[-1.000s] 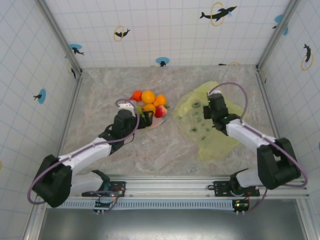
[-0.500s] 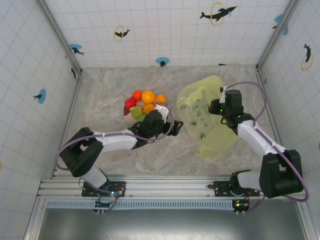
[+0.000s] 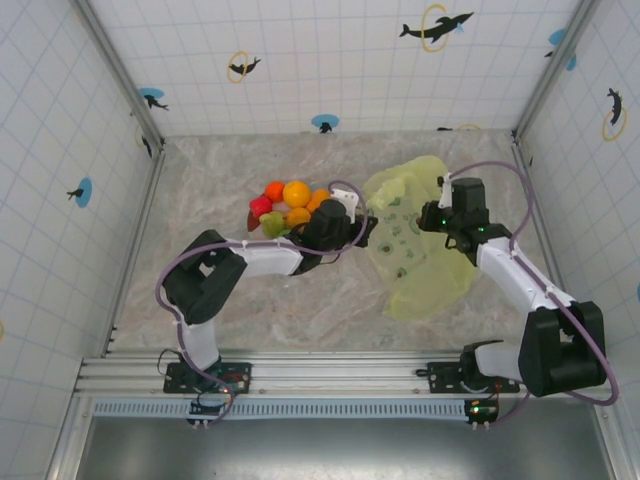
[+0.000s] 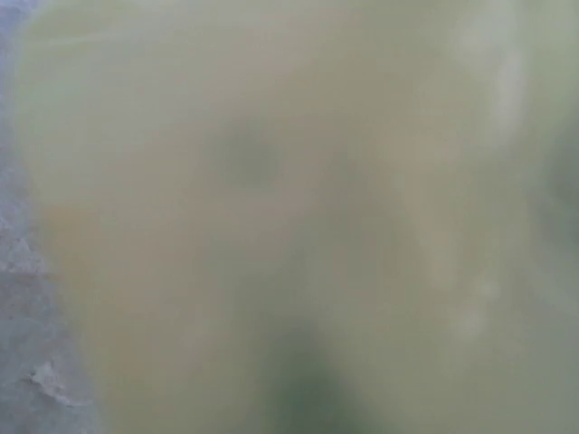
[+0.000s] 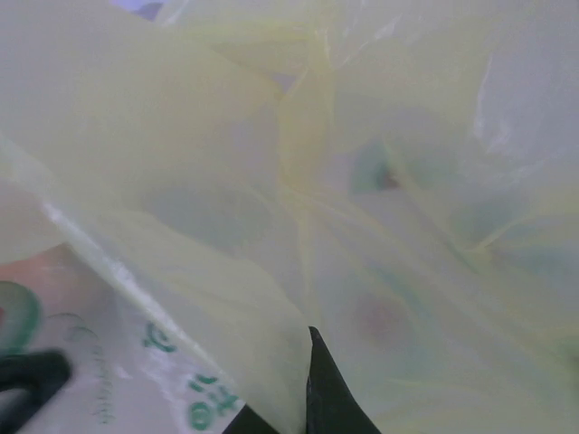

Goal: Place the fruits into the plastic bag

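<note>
On the marbled table (image 3: 220, 170), in the top external view, the fruits (image 3: 290, 203) sit in one tight pile left of centre: several orange pieces, a red piece at the left edge and a green piece at the near edge. All of them are outside the plastic bag (image 3: 418, 270), which lies right of centre, its upper part raised and bunched and its lower part spread flat on the table.

Left arm: it reaches across in front of the pile, and the left gripper (image 3: 364, 228) sits at the left edge of the bag, between the pile and the film. Its fingers are closed together. The left wrist view shows blurred yellow-green film (image 4: 289, 217) pressed close to the lens, with a strip of table at the left edge. Whether the closed fingers hold any film or a fruit cannot be told.

Right arm: the right gripper (image 3: 428, 216) sits at the raised upper part of the bag, pointing left. Its fingers are clamped on the film. In the right wrist view, folds of translucent plastic (image 5: 226, 181) run down to one dark finger (image 5: 322, 393) at the lower edge, and the film drapes tightly against it. Green printing shows on the film at lower left. A faint reddish patch shows through the layers; what it is cannot be told.
</note>
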